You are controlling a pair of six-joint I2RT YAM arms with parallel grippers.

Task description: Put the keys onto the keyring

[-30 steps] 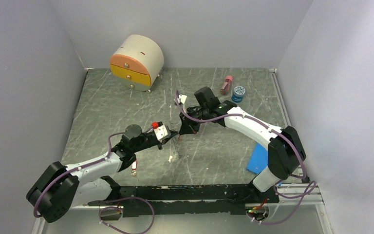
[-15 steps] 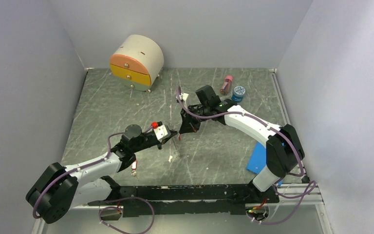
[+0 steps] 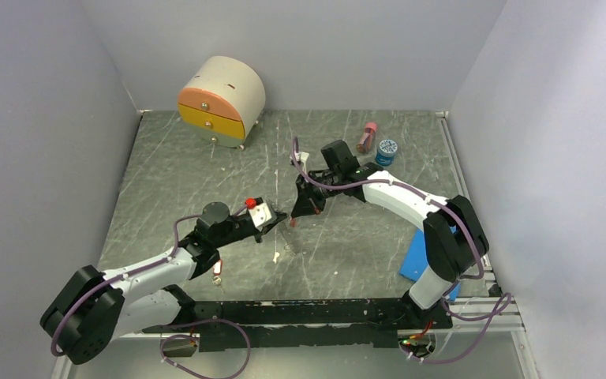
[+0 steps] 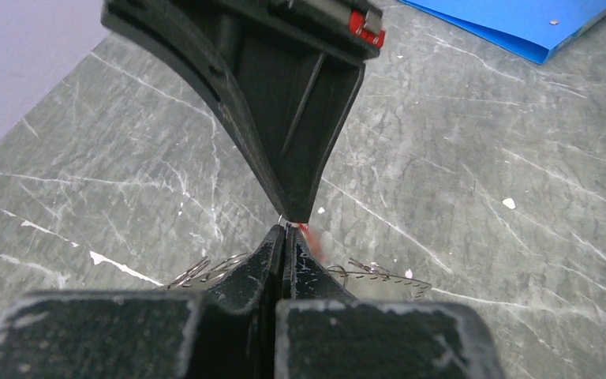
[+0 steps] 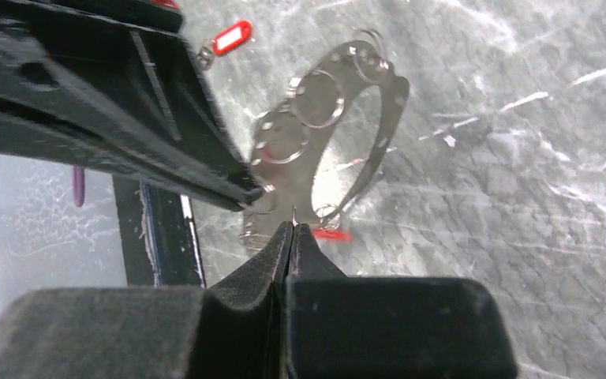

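Note:
The keyring [image 5: 380, 134] shows as a shiny curved metal band carrying several small split rings; it hangs low over the table [image 3: 289, 236]. My left gripper [image 4: 286, 230] is shut on its edge, with its tip [image 5: 248, 192] at the band's lower left. My right gripper [image 5: 293, 225] is shut tip to tip against it [image 3: 294, 215], pinching a thin wire. A blurred red tag of one of the keys [image 5: 332, 234] hangs just beside that tip. Another red-tagged key [image 5: 233, 37] lies loose on the table by the left arm [image 3: 218, 272].
A round-topped drawer box [image 3: 221, 99] stands at the back left. A pink bottle [image 3: 367, 136] and a blue-lidded jar [image 3: 387, 150] sit at the back right. A blue folder [image 3: 418, 257] lies near the right arm's base. A small pale item [image 3: 274, 255] lies below the grippers.
The right arm's wrist has shifted slightly to the right while its tip stayed at the left gripper. The left arm has barely moved. Both grippers stay shut.

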